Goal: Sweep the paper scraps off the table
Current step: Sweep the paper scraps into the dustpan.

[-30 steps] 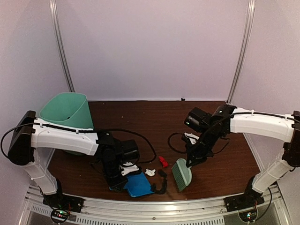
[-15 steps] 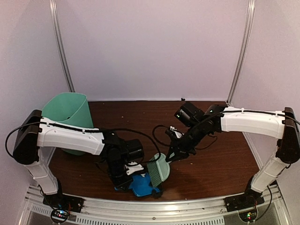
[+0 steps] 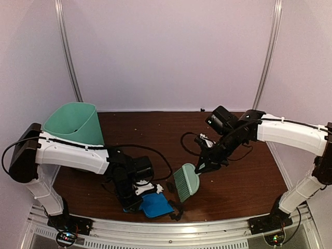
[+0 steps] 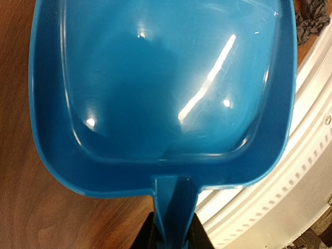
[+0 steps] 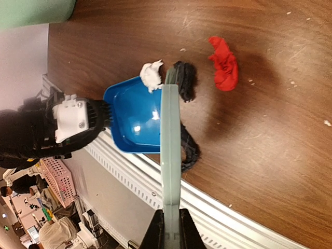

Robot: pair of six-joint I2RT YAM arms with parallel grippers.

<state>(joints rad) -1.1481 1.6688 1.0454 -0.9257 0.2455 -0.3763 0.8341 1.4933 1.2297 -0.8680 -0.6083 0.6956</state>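
My left gripper [image 3: 136, 196] is shut on the handle of the blue dustpan [image 3: 154, 205], which lies flat by the table's [image 3: 233, 181] near edge. In the left wrist view the pan [image 4: 155, 88] looks empty inside, and the gripper [image 4: 174, 241] clamps its handle. My right gripper [image 3: 200, 168] is shut on the pale green brush [image 3: 185, 181], held just right of the pan. The right wrist view shows the gripper [image 5: 170, 228], the brush [image 5: 170, 150] edge-on, a white scrap [image 5: 151, 75] at the pan's lip, a black scrap [image 5: 184, 80], a black looped scrap [image 5: 191, 150] and a red scrap [image 5: 224, 70].
The mint-green bin [image 3: 72, 122] stands at the back left of the table, behind my left arm. The silver frame edge [image 3: 207, 225] runs right beside the dustpan. Small pale crumbs [image 5: 290, 83] dot the wood near the red scrap.
My right arm swept the brush left up to the dustpan, then drew it back a little to the right. The dustpan shifted slightly in the left gripper.
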